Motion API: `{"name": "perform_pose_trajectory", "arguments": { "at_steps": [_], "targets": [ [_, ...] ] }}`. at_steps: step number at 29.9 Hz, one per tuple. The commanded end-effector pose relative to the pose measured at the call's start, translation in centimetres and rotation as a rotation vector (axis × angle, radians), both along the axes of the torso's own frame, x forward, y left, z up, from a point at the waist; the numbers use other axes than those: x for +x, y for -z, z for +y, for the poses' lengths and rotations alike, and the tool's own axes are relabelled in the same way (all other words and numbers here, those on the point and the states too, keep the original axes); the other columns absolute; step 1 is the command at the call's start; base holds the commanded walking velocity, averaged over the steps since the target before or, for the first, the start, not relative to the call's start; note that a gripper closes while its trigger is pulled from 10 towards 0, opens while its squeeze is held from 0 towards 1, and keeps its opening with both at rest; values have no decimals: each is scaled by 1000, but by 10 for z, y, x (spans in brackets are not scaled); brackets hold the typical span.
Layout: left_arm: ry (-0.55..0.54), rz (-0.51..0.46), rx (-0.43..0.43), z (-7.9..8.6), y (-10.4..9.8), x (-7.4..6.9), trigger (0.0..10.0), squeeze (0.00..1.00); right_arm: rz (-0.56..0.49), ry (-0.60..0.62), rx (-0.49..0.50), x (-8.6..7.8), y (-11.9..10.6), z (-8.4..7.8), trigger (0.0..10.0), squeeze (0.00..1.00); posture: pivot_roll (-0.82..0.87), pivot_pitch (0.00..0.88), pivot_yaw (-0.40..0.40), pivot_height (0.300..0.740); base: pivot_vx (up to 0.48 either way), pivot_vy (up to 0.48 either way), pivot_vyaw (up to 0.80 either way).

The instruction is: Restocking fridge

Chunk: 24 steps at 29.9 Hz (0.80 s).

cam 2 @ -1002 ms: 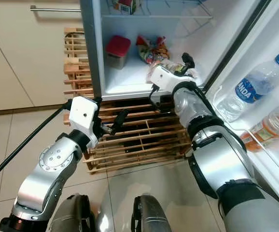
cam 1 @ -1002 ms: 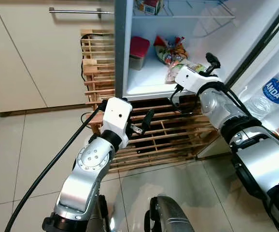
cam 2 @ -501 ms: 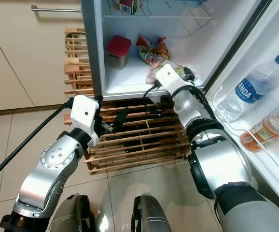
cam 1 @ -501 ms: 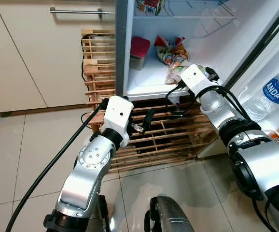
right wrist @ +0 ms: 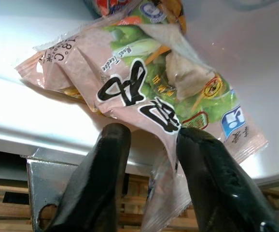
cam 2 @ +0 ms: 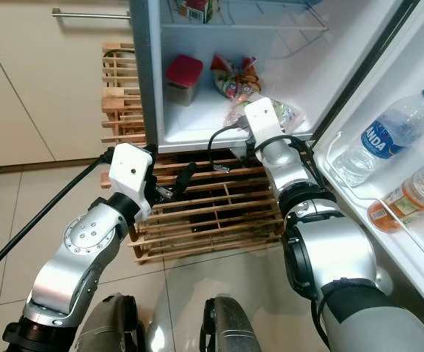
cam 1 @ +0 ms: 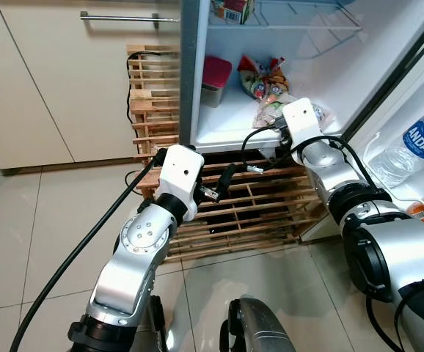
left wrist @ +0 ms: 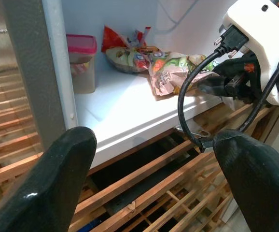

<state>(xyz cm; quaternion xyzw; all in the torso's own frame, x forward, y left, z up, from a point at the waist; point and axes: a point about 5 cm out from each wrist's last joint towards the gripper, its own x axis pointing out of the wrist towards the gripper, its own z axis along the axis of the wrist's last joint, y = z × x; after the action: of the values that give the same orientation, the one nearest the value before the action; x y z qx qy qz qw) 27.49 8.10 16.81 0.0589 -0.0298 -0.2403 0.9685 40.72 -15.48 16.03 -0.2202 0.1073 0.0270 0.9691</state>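
Note:
A pink bag of vegetables (right wrist: pixel 144 82) lies on the fridge's white lower shelf (cam 1: pixel 223 130), one corner hanging over the front edge. My right gripper (right wrist: pixel 154 133) is at that edge, open, with the bag's corner loose between its fingers. Behind the bag rests a colourful snack bag (cam 1: pixel 263 75), and a container with a red lid (cam 1: pixel 213 77) stands to its left. My left gripper (cam 1: pixel 221 185) hovers lower, in front of the wooden rack (cam 1: pixel 260 209), open wide with nothing in it.
A carton (cam 1: pixel 230 9) stands on the wire shelf above. The open fridge door on the right holds a water bottle (cam 1: pixel 410 147) and an orange-labelled bottle (cam 2: pixel 406 194). Cream cabinets (cam 1: pixel 65 81) and tiled floor (cam 1: pixel 21 242) lie to the left.
My right gripper has come down at the shelf's front edge, its wrist turning. The bag stays on the shelf. The left arm has hardly moved.

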Motion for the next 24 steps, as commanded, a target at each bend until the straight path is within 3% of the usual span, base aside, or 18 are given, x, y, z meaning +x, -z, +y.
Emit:
{"name": "perform_pose_trajectory", "arguments": {
  "at_steps": [1, 2, 3, 4, 5, 6, 11, 12, 13, 14, 15, 16, 17, 21, 24],
  "targets": [
    [9, -4, 9, -3, 0, 0, 10000, 0, -107, -21, -158, 4, -16, -2, 0, 0, -8, 140, -140, 675, 0, 0, 0],
    [9, -5, 10, -3, 0, 0, 10000, 0, -149, -32, -227, 5, -21, 0, 0, 0, -8, 140, -140, 675, 0, 0, 0],
    [5, -7, 10, -3, 1, 0, 10000, 0, -184, -38, -254, 5, -24, 2, 2980, 0, -14, 135, -144, 675, 0, 0, 0],
    [5, -7, 10, -3, 1, 0, 10000, 0, -184, -38, -254, 5, -24, 2, 2980, 0, -14, 135, -144, 675, 0, 0, 0],
    [0, -8, 9, -2, 1, 1, 10000, 0, -207, -37, -241, 5, -25, 4, 10000, 0, -18, 133, -145, 675, 0, 0, 0],
    [0, -8, 9, -2, 1, 1, 10000, 0, -207, -37, -241, 5, -25, 4, 10000, 0, -18, 133, -145, 675, 0, 0, 0],
    [-1, -12, 9, -2, 1, 3, 10000, 0, -69, 80, 145, -5, 9, -1, 10000, 0, -32, 135, -133, 675, 0, 0, 0],
    [2, -12, 10, -2, 1, 3, 10000, 0, -45, 96, 206, -7, 15, -1, 10000, 0, -38, 137, -125, 675, 0, 0, 0],
    [2, -12, 10, -2, 1, 3, 10000, 0, -45, 96, 206, -7, 15, -1, 10000, 0, -38, 137, -125, 675, 0, 0, 0],
    [10, -12, 15, -2, 1, 4, 10000, 0, -7, 130, 302, -10, 24, -2, 4784, 0, -41, 137, -118, 675, 0, 0, 0],
    [10, -12, 15, -2, 1, 4, 10000, 0, -7, 130, 302, -10, 24, -2, 4784, 0, -41, 137, -118, 675, 0, 0, 0],
    [16, -13, 18, -2, 1, 5, 10000, 0, 10, 148, 363, -12, 27, -3, 1490, 0, -41, 136, -117, 675, 0, 0, 0],
    [19, -14, 20, -3, 1, 5, 10000, 0, 25, 164, 415, -12, 29, -5, 0, 0, -41, 136, -117, 675, 0, 0, 0],
    [15, -21, 19, -3, 0, 8, 10000, 0, 61, 216, 527, -14, 33, -10, 0, 0, -36, 130, -121, 675, 0, 0, 0],
    [11, -24, 18, -2, 0, 9, 10000, 0, 57, 206, 558, -12, 30, -9, 0, 0, -34, 128, -125, 675, 0, 0, 0]
  ]
}}
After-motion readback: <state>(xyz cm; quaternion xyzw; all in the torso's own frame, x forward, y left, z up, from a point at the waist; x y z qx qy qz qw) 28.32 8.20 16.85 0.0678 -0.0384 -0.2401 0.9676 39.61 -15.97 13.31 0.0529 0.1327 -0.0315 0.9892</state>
